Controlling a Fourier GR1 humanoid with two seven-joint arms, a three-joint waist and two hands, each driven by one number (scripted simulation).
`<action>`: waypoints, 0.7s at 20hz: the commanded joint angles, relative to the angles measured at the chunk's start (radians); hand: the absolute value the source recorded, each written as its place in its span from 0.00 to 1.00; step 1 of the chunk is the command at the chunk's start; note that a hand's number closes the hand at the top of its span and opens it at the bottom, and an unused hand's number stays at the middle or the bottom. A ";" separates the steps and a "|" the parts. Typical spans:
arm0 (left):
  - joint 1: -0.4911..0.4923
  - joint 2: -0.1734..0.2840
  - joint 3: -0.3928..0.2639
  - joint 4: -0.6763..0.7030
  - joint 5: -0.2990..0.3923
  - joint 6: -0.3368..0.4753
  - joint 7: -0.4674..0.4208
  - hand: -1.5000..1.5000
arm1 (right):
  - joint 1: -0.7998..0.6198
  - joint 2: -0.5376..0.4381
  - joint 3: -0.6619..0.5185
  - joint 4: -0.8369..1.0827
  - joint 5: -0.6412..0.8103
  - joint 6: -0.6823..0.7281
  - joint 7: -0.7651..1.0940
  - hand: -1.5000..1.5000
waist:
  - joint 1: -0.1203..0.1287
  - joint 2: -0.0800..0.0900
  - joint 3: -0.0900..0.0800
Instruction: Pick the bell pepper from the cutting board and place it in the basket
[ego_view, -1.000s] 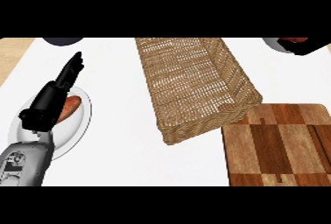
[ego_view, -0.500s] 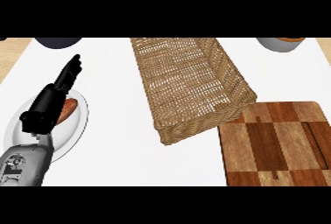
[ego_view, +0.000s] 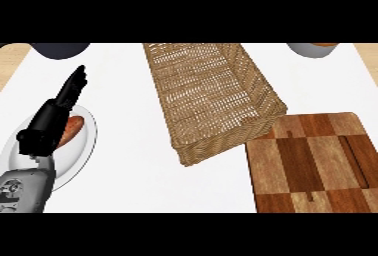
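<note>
White counter carries a wicker basket (ego_view: 214, 100) far-centre and a wooden cutting board (ego_view: 314, 165) near-right, no bell pepper visible on either, while the left hand (ego_view: 57, 117) rests straight-fingered over a plate (ego_view: 83, 150); such fruit likely handles light, smooth, best cupped around its body.

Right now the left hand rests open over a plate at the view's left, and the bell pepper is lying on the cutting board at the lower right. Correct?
Not quite. The head view shows the cutting board bare, with no bell pepper on it or anywhere else in view. The rest stands: the left hand rests open over the plate at the view's left, and the board is at the lower right.
</note>
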 joint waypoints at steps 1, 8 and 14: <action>0.004 0.008 0.007 -0.025 0.026 -0.030 0.031 0.50 | -0.102 0.057 -0.004 0.061 -0.001 0.013 0.124 1.00 | 0.000 -0.003 0.000; -0.015 0.020 0.028 -0.004 0.018 -0.025 0.020 0.50 | -0.085 0.158 0.071 0.067 0.059 0.039 0.137 1.00 | -0.014 -0.001 0.000; 0.045 0.017 0.023 -0.094 0.020 -0.027 0.049 0.50 | -0.060 0.143 0.195 0.038 0.187 0.028 0.130 1.00 | -0.008 -0.005 0.001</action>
